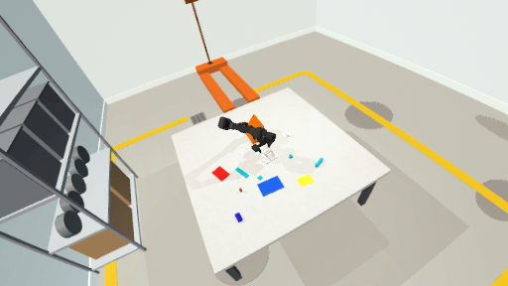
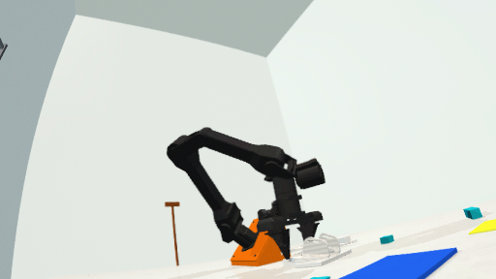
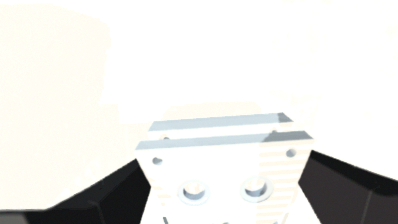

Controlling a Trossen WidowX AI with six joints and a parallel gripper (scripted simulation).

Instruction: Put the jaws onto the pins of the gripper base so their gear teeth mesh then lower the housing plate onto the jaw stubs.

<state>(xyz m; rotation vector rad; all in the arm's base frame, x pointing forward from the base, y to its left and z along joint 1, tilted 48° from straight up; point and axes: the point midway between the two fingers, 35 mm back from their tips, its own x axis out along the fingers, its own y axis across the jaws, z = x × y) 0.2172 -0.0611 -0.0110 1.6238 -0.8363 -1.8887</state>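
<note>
The white housing plate [image 3: 225, 165] is between my fingers in the wrist view, with two large round holes and two small corner holes. My gripper [image 1: 264, 148] [image 2: 297, 246] [image 3: 226, 175] is shut on it by its left and right edges. The white gripper base [image 1: 269, 156] [image 2: 315, 263] [image 3: 220, 122] lies under the plate; its far edge and two small holes show beyond the plate's far edge. The far edges look about parallel. Pale upright shapes stand over the base in the exterior view. The plate hides most of the jaws, the pins and the gear teeth; whether plate and stubs touch cannot be told.
A small white piece [image 1: 287, 134] lies behind the base. A blue mat [image 1: 270, 186] [image 2: 402, 263], a yellow mat [image 1: 305, 181], a red mat [image 1: 220, 174], cyan blocks, including one [image 1: 318, 162] [image 2: 472, 212] at the right, and a dark blue block [image 1: 238, 217] lie on the table.
</note>
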